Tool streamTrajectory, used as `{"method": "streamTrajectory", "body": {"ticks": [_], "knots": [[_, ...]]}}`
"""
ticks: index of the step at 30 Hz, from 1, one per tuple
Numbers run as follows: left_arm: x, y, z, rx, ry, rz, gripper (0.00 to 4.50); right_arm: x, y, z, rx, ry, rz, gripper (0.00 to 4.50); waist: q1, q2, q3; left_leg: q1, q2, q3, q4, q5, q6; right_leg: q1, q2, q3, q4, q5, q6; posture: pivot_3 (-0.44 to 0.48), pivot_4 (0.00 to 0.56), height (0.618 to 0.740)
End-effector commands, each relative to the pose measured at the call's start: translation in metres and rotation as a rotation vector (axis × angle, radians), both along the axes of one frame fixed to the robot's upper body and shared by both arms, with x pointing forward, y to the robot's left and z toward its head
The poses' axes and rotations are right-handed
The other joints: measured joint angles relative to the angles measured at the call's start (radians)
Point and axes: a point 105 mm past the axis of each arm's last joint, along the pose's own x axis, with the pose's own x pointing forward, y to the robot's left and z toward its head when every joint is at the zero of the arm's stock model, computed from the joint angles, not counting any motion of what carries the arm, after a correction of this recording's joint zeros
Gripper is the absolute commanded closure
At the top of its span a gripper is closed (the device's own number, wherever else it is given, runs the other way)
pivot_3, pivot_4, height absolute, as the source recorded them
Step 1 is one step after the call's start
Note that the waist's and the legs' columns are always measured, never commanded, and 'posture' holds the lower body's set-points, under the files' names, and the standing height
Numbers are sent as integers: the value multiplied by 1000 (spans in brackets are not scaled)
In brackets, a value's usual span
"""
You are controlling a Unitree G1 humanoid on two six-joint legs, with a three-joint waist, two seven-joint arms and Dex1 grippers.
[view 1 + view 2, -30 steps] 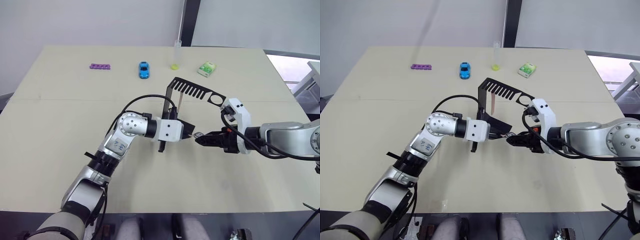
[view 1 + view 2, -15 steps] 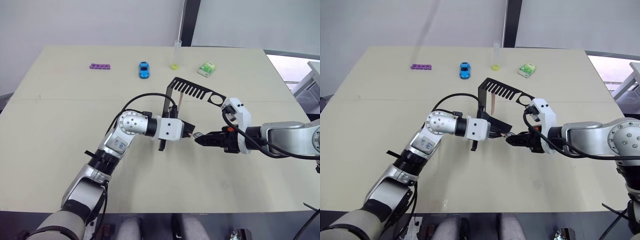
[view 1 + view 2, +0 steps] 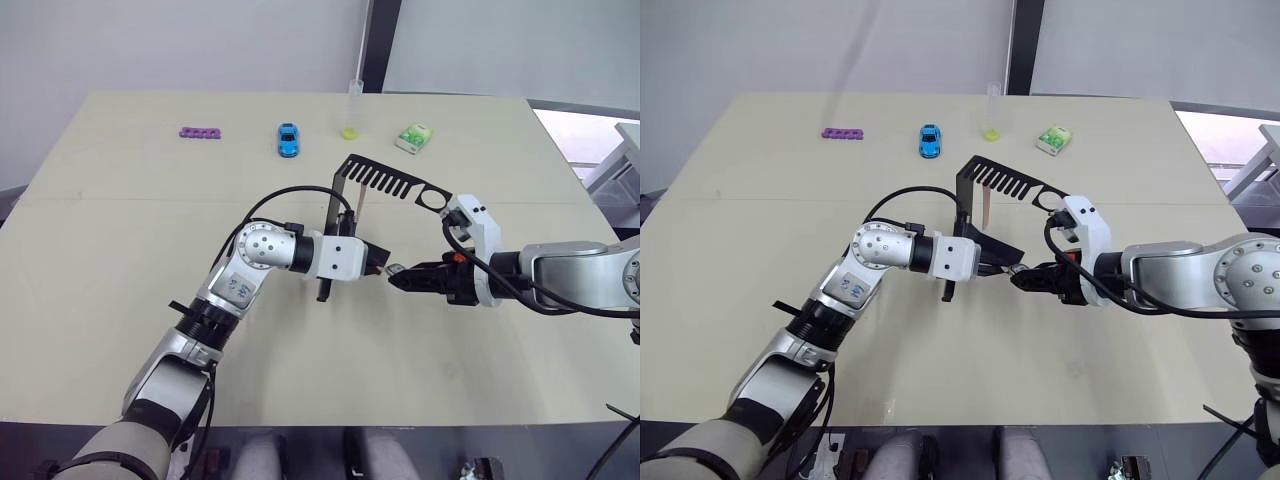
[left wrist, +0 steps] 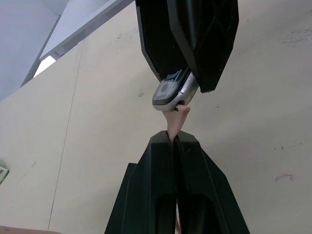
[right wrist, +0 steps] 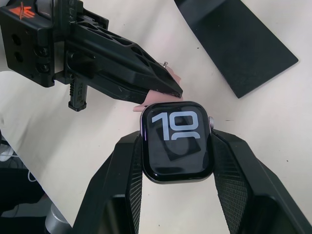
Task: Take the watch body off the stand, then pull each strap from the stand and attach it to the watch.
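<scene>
The watch body (image 5: pixel 176 140) is gripped by its two side edges in the right gripper (image 5: pixel 176 161), at frame centre of the right wrist view, screen facing the camera w/ large light digits across it. In the left eye view it sits just right of centre, above the table (image 3: pixel 120 250).

One strap (image 4: pixel 177 118) is clenched in the left gripper (image 4: pixel 174 141) — only its pink tip pokes out, pointing at the watch's edge and touching it; long axis runs along the fingers. That contact is seen in the left wrist view, not from the head views.

A second strap (image 3: pixel 984 210) hangs vertical from the stand (image 3: pixel 390 182), centre frame, comb arm reaching right.

Surface: pale beige tabletop, grey wall behind. Along the upper edge — purple strip (image 3: pixel 200 132), blue toy car (image 3: pixel 288 139), clear tube (image 3: pixel 353 105), green packet (image 3: pixel 413 137).
</scene>
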Motion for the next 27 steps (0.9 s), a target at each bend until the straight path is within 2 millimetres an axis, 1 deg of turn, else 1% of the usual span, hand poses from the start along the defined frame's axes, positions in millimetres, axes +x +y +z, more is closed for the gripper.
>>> {"method": "streamTrajectory", "body": {"ticks": [1, 19, 27], "knots": [[-11, -18, 20, -59, -64, -72, 4500, -14, 21, 10, 58, -16, 111, 2947, 0, 0, 0, 0, 0, 0, 0, 0, 0, 0, 0, 0, 0, 0, 0, 0, 150, 740], [-11, -19, 19, -57, -63, -75, 4500, -16, 25, 10, 62, -14, 118, 2947, 0, 0, 0, 0, 0, 0, 0, 0, 0, 0, 0, 0, 0, 0, 0, 0, 150, 740], [-11, -19, 19, -54, -62, -76, 4500, -14, 23, 9, 52, -20, 104, 2947, 0, 0, 0, 0, 0, 0, 0, 0, 0, 0, 0, 0, 0, 0, 0, 0, 150, 740]]}}
